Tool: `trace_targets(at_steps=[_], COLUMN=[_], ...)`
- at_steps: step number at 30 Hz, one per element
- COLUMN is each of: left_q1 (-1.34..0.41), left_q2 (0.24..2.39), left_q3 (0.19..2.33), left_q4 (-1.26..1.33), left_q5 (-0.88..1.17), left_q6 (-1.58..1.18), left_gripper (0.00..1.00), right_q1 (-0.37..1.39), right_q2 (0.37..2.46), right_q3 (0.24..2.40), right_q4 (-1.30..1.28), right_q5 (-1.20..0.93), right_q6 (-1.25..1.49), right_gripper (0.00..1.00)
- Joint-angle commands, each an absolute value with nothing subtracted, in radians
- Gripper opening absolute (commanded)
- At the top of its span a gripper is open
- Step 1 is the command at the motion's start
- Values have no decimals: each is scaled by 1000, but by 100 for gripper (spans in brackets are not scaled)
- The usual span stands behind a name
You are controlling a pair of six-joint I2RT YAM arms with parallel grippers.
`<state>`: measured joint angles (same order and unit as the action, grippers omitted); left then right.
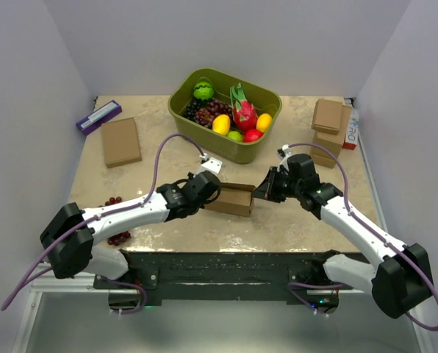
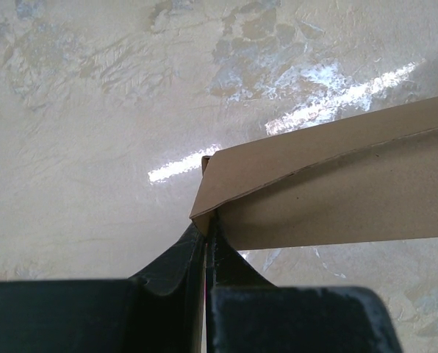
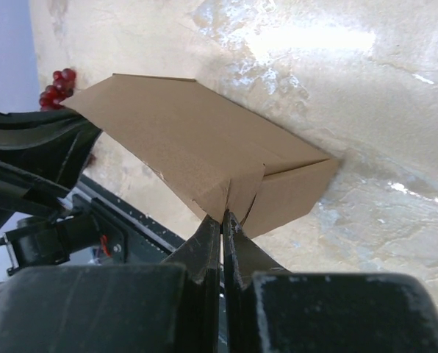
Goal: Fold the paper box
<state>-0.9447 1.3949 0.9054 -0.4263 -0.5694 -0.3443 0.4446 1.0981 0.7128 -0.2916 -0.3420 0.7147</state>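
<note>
A: Step?
B: Mid-fold. Paper box (image 1: 232, 198) partly formed, at the middle of the table (image 1: 292, 220), just in front of the green bin (image 1: 237, 153).
A: Pincers?
B: Left gripper (image 2: 206, 224) closed tight on a corner edge of the cardboard. Right gripper (image 3: 221, 217) pinched shut on a flap at the opposite end.
A: Lifted or resting?
B: Cannot tell.
A: Next?
B: Likely standing the walls up and tucking the flap. Calls for one end held steady and a regrip at the other.
</note>
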Motion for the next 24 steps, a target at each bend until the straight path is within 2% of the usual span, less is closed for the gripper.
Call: trace_targets(at_steps=[1,24], left_q1=[-946,-966], left_q2=[1425,1462], left_q3=[907,910], left_q4=[-502,-494], left_q5=[-535,-537], left_q6=[-328,-331], left_gripper=[0,0], right_q1=[436,445], right_q2=[1065,1011], right_q3=[697,660], right_q4=[-281,-137], right_q5=[-278,-287], right_q6=[660,816], right_gripper=[0,0])
